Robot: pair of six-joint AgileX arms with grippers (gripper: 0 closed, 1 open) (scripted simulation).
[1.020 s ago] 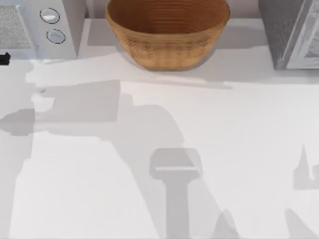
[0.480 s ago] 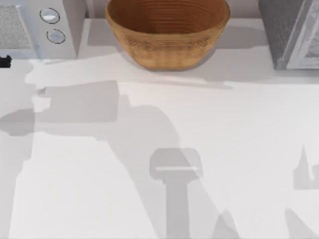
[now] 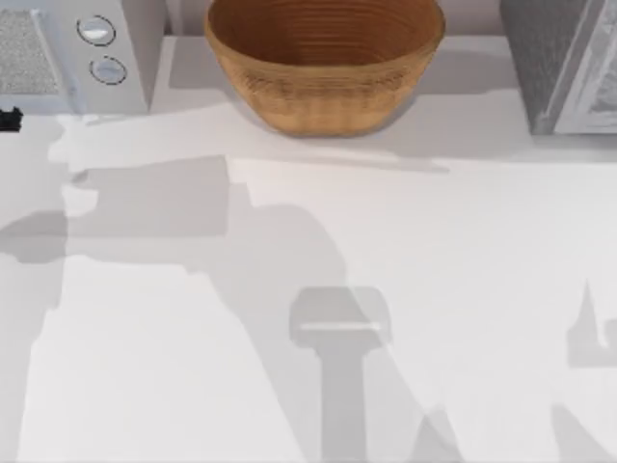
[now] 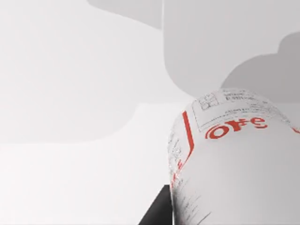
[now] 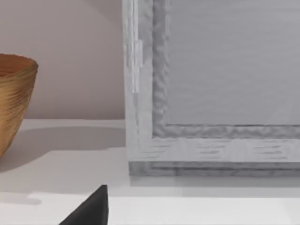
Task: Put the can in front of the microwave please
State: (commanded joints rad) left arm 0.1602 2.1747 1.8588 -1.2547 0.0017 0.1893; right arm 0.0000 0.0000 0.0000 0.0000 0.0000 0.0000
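Bright even light, soft grey shadows across white table [image 3: 501, 251]

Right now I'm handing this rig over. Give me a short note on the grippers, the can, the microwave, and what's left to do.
Left gripper: right beside the can, over the table; grip unclear.
Right gripper: parked by the grey box, near the basket.
Microwave: back left of the table.
Done: can reached.
Left: confirm the can stands in front of the microwave, then let go and back off.
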